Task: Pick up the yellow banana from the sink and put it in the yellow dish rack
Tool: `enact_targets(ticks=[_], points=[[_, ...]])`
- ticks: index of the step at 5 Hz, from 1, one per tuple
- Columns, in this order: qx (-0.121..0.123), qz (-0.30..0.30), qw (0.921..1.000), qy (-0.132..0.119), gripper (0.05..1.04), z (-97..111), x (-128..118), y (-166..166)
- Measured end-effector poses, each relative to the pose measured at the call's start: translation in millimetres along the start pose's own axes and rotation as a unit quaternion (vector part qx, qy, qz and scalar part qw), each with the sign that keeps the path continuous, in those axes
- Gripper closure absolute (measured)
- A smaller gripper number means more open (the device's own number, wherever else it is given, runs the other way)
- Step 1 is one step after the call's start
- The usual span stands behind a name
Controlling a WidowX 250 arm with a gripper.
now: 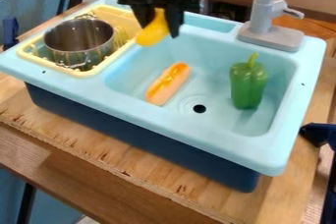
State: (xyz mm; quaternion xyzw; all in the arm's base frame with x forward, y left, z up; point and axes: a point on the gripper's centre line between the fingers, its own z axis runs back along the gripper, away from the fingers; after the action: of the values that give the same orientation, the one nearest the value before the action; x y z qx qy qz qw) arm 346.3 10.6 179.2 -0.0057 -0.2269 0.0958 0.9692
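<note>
The black gripper (159,20) hangs over the back left part of the sink basin, shut on a yellow object (153,32) that tilts down to the left between its fingers; what the object is I cannot tell. Below it, a toy hot dog (169,83) with an orange-yellow top lies in the basin, left of the drain hole. A green toy bell pepper (248,83) stands at the right side of the basin. To the gripper's left, a shiny metal pot (79,41) sits in the yellow drying rack (83,73).
The light blue sink (190,134) rests on a wooden tabletop (78,144). A grey faucet (264,21) rises from the sink's back right edge. Dark blue parts (318,134) stand at the far right.
</note>
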Motion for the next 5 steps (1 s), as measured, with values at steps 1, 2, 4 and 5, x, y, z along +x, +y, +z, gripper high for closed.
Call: enact_targets(ticks=[1,2,4,5], points=[[0.029,0.124,0.9902,-0.058,0.618,4.1,25.1,42.3],[0.034,0.207,0.9748,-0.075,0.618,-8.0,42.7,62.1],[0.024,0.294,0.9531,-0.067,0.618,-37.1,59.9,78.9],[0.011,0.322,0.9449,-0.061,0.618,-50.9,61.8,78.4]])
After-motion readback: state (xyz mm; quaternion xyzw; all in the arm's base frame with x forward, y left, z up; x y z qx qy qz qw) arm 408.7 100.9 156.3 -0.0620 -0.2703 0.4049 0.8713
